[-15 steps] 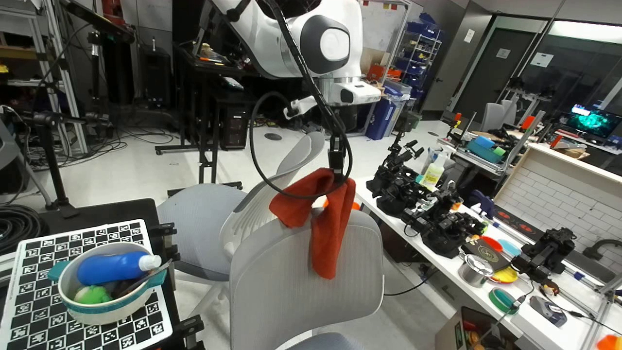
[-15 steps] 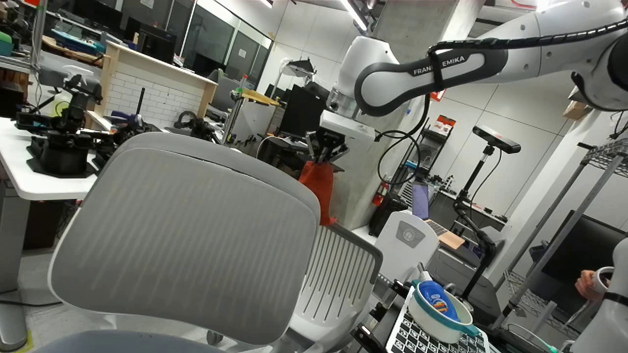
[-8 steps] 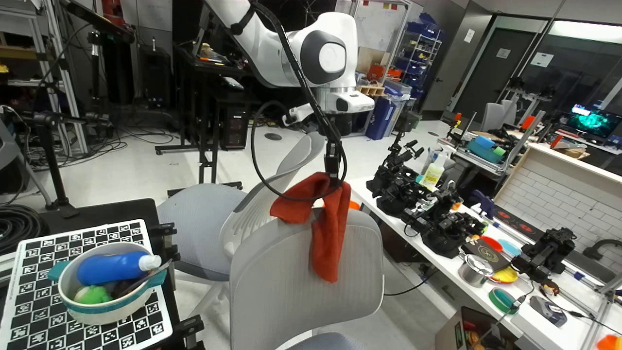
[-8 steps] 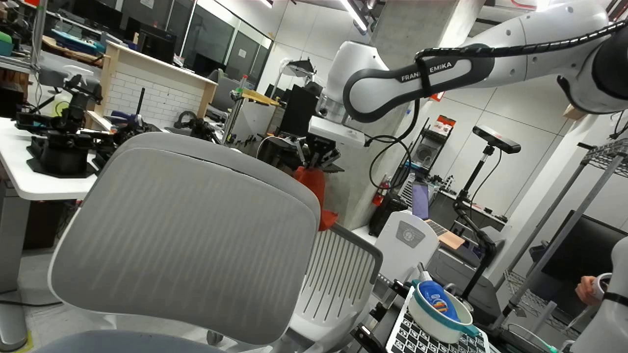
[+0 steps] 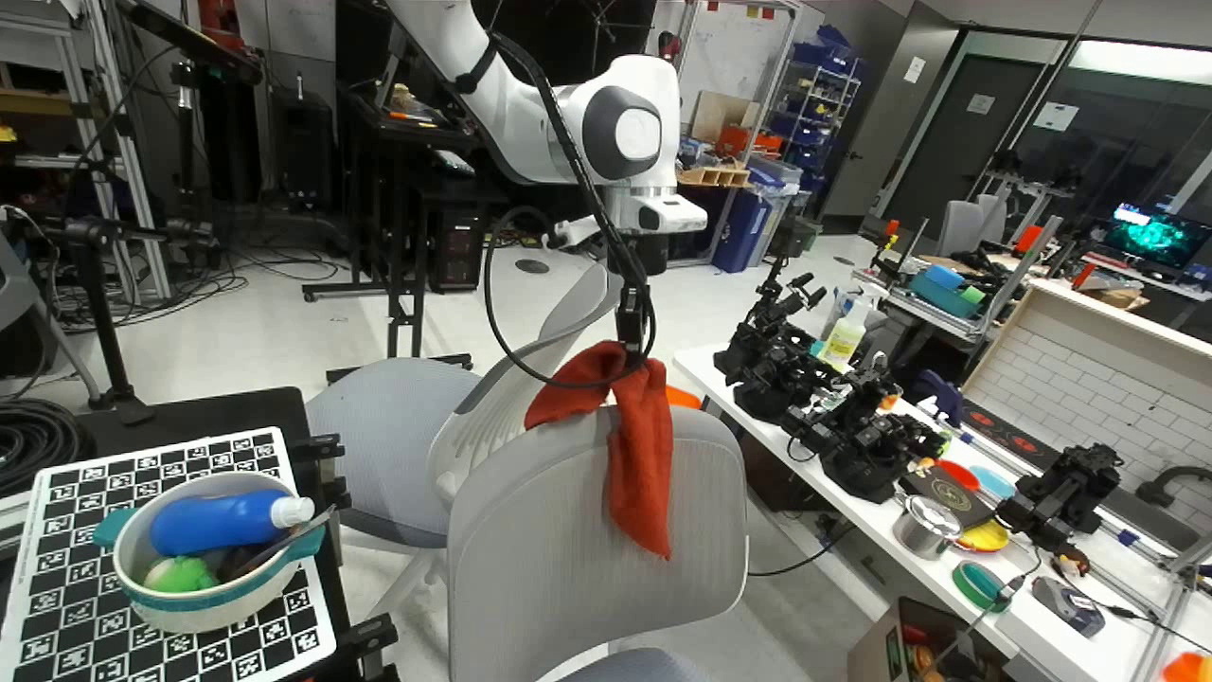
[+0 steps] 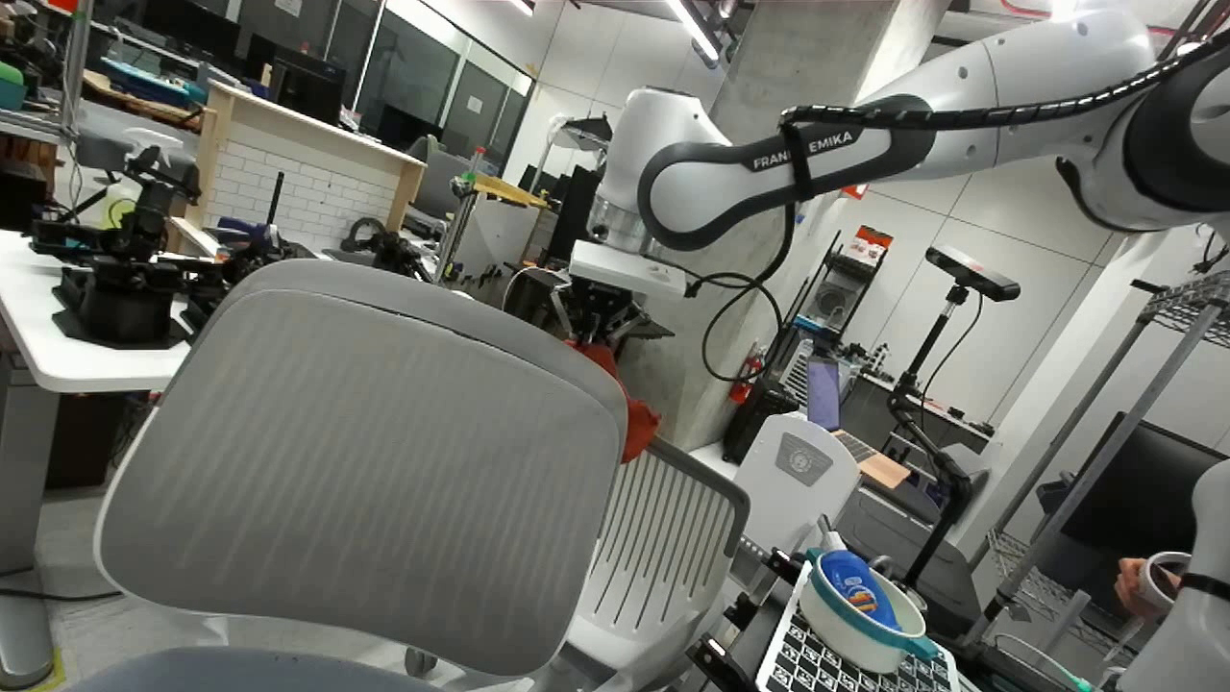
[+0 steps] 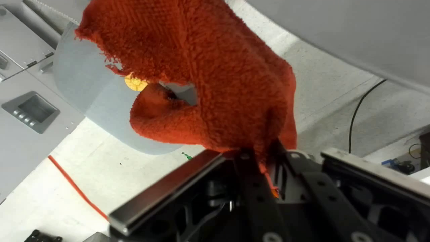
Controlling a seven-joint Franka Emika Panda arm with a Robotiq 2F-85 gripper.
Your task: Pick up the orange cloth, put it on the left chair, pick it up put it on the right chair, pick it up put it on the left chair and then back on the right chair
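OK, biggest first. Robot arm [image 5: 525,123] fills the top middle of the frame in an exterior view. Right chair [image 5: 549,559], broad rounded back, takes the lower middle. Left chair [image 5: 492,412], side-on, sits behind it, a bit left in the frame. Cream pot [image 5: 199,618] at lower left, not our job.

Orange cloth [image 5: 644,440]: middle of the frame, at the top edge of the right chair's back. One flap sticks out left, a long tail hangs in front of the backrest. Contact with either chair: can't tell. Jaws clamped on the cloth; wrist view shows it bunched between them. Small bright orange item [image 5: 684,398] just right of the cloth in the frame isn't the target.

Progress: four set-downs asked, left/right/left/right. Cloth's at the right chair, not released, so my read is a right-chair step, placing or lift-off. Which pass: can't tell, nothing shows the count. Left at minimum: one release on the right chair, then back off. If this is only the first right placing, add a full left-then-right trip.
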